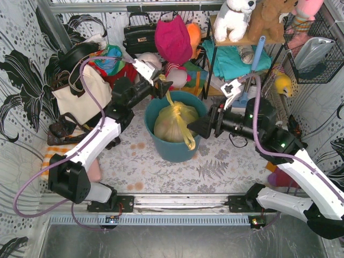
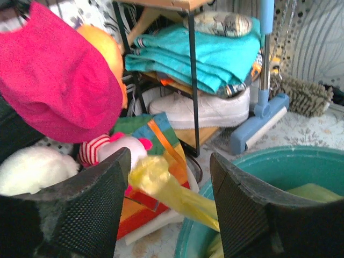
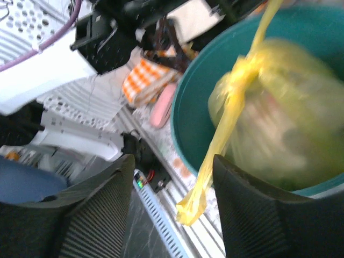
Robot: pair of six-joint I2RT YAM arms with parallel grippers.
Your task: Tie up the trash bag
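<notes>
Left gripper (image 2: 171, 161): jaws apart, gripping nothing; one yellow handle strip (image 2: 177, 196) lies loose between its fingers. Trash bag (image 1: 174, 122): knotted, in the teal bin (image 1: 161, 150) between both grippers. Right gripper (image 3: 173, 161): jaws apart, empty; second strip (image 3: 207, 177) dangles between them.

Seen from above, the light is bright, even and diffuse. Shadows under the arms and beside the teal bin (image 1: 173, 153) are soft. The wide lens tilts the patterned walls outward at the edges, and the metal sheet (image 1: 177, 242) at the bottom has a dull sheen.

In the left wrist view the folded teal towels (image 2: 215, 54) look crisp. The left gripper's fingers (image 2: 80, 215) are dark and soft up close, and the upper right corner washes out.

The right wrist view is smeared with blur. The trash bag (image 3: 279, 123) is hazy, though the right gripper's fingers (image 3: 252, 215) keep their ribbing.
</notes>
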